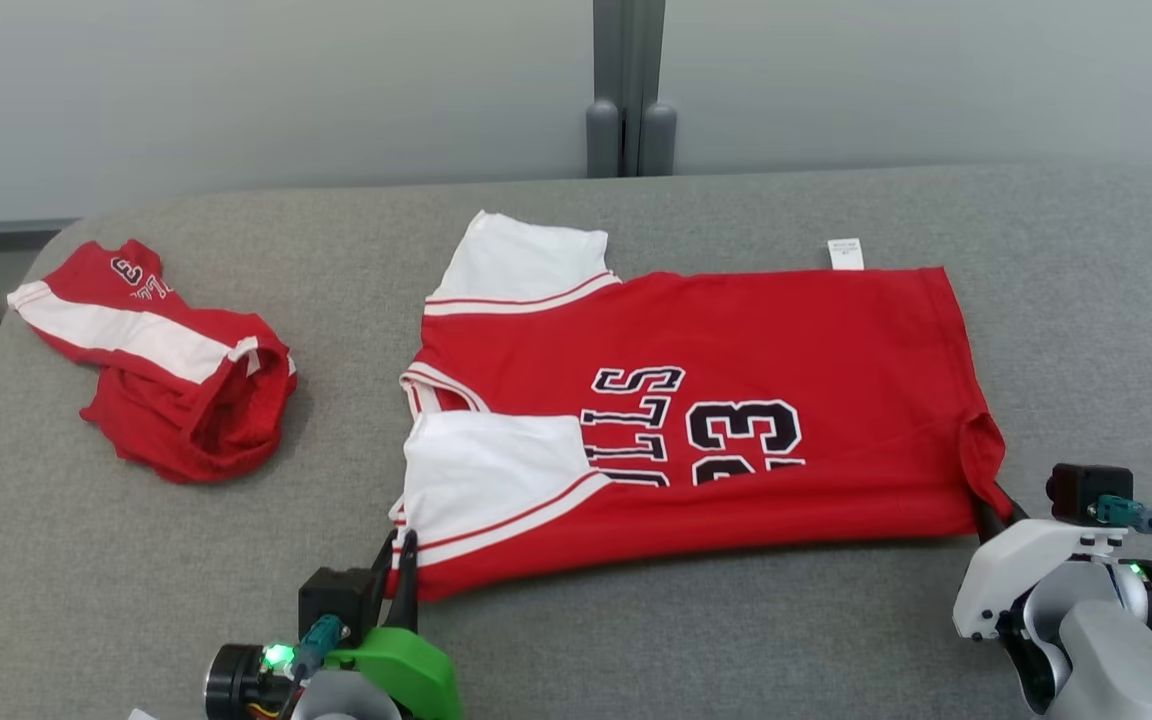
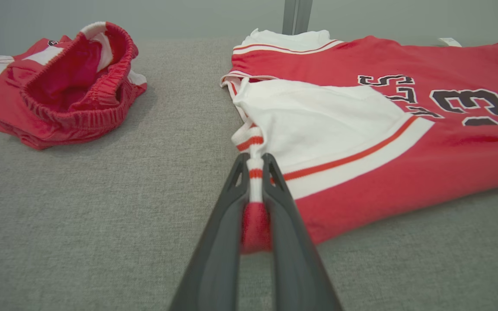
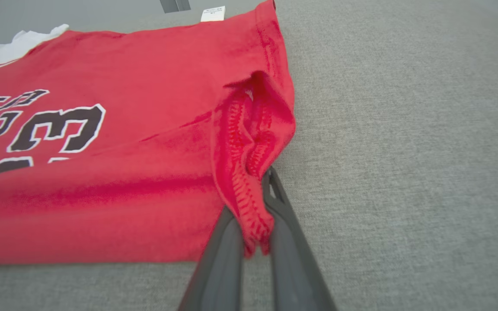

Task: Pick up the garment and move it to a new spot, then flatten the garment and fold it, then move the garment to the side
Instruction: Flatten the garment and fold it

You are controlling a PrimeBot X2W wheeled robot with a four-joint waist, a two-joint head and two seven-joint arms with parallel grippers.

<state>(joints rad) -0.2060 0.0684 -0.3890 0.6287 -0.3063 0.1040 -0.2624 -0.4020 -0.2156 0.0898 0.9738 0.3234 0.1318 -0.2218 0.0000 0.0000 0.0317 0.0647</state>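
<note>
Left hand (image 1: 398, 545), grey table (image 1: 136, 600), pale wall (image 1: 236, 90)

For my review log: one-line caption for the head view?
Left gripper and right gripper pinch the jersey by its near corners on the table; shorts crumpled at left.

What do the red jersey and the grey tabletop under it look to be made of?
Red jersey: soft matte knit cloth, perhaps cotton or polyester; it bunches and shows stitched hems. Grey tabletop: seemingly covered in coarse woven fabric, matte; a flecked weave shows up close.
</note>
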